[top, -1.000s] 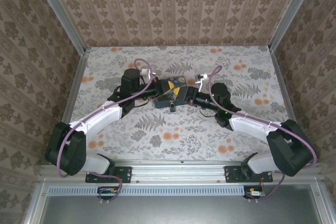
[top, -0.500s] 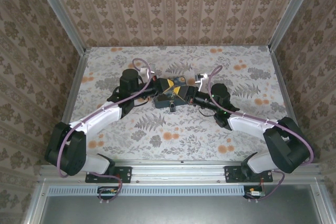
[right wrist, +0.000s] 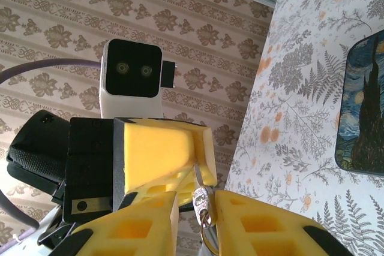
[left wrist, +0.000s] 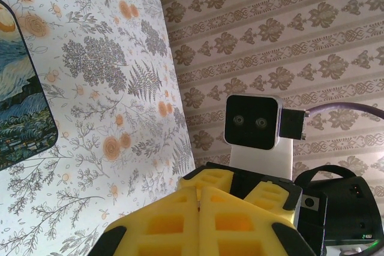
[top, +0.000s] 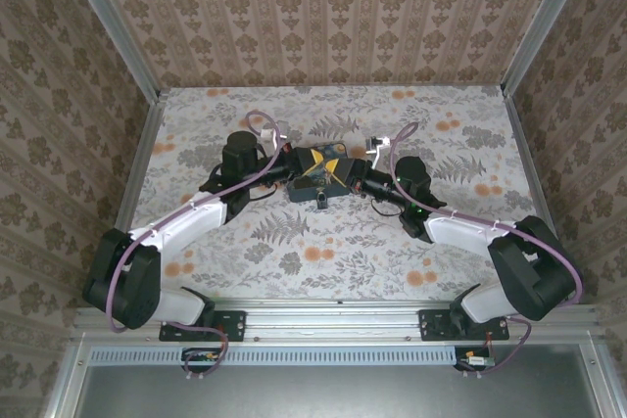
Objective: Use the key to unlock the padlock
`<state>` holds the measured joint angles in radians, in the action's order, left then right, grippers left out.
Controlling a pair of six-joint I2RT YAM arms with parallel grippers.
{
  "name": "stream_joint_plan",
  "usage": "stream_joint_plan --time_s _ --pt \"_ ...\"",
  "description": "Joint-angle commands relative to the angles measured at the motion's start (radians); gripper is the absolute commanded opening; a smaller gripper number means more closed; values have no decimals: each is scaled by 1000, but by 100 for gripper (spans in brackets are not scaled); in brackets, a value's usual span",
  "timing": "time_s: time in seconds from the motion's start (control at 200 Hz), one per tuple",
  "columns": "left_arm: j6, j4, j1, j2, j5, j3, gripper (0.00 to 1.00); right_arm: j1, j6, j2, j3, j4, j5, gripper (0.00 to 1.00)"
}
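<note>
Right arm crept toward left; claws meet, left together, right part open around key. Padlock in view; unlocking pending.

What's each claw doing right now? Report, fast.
Left claw: closed, grasped item cannot be told.
Right claw: part open around the key, against the left claw.

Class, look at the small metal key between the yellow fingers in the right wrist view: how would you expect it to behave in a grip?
The key looks thin, bare metal, so probably stiff, light and somewhat slippery. Only a narrow part sits between the right gripper fingers, so it may pivot or slip when pushed.
</note>
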<state>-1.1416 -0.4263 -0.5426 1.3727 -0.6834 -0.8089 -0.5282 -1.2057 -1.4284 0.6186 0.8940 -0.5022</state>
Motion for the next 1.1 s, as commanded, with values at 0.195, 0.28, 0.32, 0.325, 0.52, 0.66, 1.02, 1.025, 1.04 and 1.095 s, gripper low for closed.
stream_joint_plan --time_s 0.195,0.28,0.32,0.325,0.52,0.66,1.02,1.025,1.04,1.095 --pt "-32 -64 3 -21 1 23 0 -9 -8 -45 20 76 -14 23" --pt "-35 -66 3 -21 2 25 0 -12 -11 -54 30 79 -22 23" --pt "-35 -69 3 -21 3 27 0 -13 -12 -56 33 83 -22 22" --pt "-36 -69 3 -20 4 27 0 -14 -11 -57 32 83 -22 22" --pt "-40 -78 3 -17 4 31 0 -16 -19 -60 25 108 -24 16" --pt "-47 -89 4 -15 16 37 0 -16 -30 -63 20 137 -30 11" --pt "-28 -53 6 -28 35 61 0 -16 -26 -35 -20 198 1 0" --pt "-28 -52 6 -29 50 61 0 -15 -25 -34 -22 198 2 0" --pt "-26 -47 6 -32 67 62 0 -15 -25 -32 -24 197 6 0" --pt "-19 -45 6 -39 81 70 0 -15 -17 -24 -27 194 10 0"
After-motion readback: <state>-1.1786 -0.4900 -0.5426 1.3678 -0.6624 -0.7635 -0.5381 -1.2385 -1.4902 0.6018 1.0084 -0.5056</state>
